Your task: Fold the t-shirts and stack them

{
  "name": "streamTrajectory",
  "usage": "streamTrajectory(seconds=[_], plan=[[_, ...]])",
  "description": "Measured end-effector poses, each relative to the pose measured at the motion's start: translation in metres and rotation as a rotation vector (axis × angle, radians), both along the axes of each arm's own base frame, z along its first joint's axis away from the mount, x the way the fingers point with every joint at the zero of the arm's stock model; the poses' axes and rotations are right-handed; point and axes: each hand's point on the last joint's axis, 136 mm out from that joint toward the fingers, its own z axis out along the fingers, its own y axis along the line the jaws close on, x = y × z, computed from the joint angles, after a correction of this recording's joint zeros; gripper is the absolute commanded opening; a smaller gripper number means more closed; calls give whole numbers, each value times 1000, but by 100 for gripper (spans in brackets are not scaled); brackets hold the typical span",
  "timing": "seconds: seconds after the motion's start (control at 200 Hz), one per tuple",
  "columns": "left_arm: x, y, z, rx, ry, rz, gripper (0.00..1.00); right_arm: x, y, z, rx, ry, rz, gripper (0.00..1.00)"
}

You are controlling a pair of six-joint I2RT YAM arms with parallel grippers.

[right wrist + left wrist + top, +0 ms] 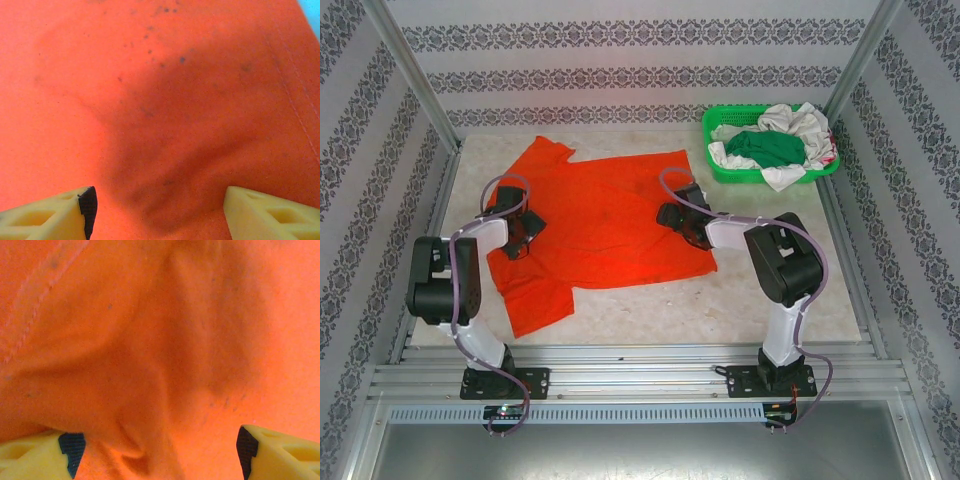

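Note:
An orange-red t-shirt (600,225) lies spread flat on the table, sleeves at the far left and near left. My left gripper (525,228) rests on its left part, jaws wide apart and pressed down on the cloth (165,365), with a small wrinkle of fabric between the yellow fingers (280,450). On the shirt's right part sits my right gripper (682,218), also open over smooth cloth (165,115), its fingertips (60,212) touching the fabric without pinching it. A dark green t-shirt (765,148) and a white one (800,125) lie crumpled in the basket.
The green plastic lattice basket (720,120) stands at the table's back right corner. Metal frame posts and patterned walls close in the sides. Bare tabletop (770,300) shows to the right of and in front of the orange shirt.

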Motion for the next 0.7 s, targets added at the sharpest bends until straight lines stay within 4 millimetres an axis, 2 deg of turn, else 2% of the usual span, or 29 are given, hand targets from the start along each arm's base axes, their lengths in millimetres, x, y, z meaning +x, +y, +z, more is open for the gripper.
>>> streamTrajectory(seconds=[0.215,0.315,0.4,0.48,0.55,0.62,0.699], plan=[[42,-2,5,-19,-55,-11,87,9,-17,0,1,-3,-39,70],[51,-4,8,-29,-70,-16,99,12,-19,1,1,-8,-40,72],[53,-5,11,-33,-80,-19,100,13,-18,2,3,-14,-32,73],[48,-4,15,-28,-85,-19,100,12,-16,4,-3,-20,-14,74],[32,1,22,2,-85,-5,100,8,-12,9,0,-28,6,74],[14,7,39,39,-102,16,100,3,-9,20,13,-45,25,74],[-4,15,70,77,-160,43,100,-6,0,35,34,-73,60,74]])
